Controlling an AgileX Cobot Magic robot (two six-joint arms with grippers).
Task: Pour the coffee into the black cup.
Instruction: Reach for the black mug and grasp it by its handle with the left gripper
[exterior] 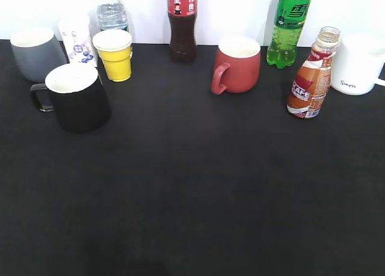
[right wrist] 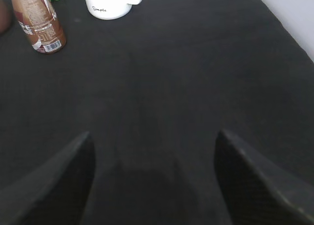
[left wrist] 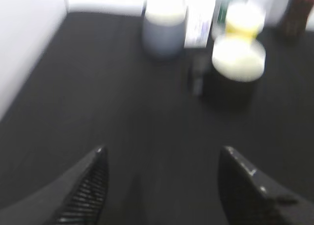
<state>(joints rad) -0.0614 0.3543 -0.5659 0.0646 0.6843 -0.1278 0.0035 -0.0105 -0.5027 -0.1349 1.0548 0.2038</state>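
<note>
Coffee point(right wrist: 39, 24) beyond right pincer point(right wrist: 152, 176)

A matte black tabletop point(exterior: 192, 192) carries a glossy black mug point(exterior: 77, 97), grey mug point(exterior: 35, 52), yellow paper cup point(exterior: 114, 55), red mug point(exterior: 237, 64), white mug point(exterior: 357, 64), uncapped brown coffee bottle point(exterior: 311, 77), cola bottle point(exterior: 182, 23) and green soda bottle point(exterior: 289, 27).

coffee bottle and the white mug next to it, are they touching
Apart. The exterior view shows a strip of black table between the coffee bottle and the white mug; the right wrist view shows the same gap.
</note>
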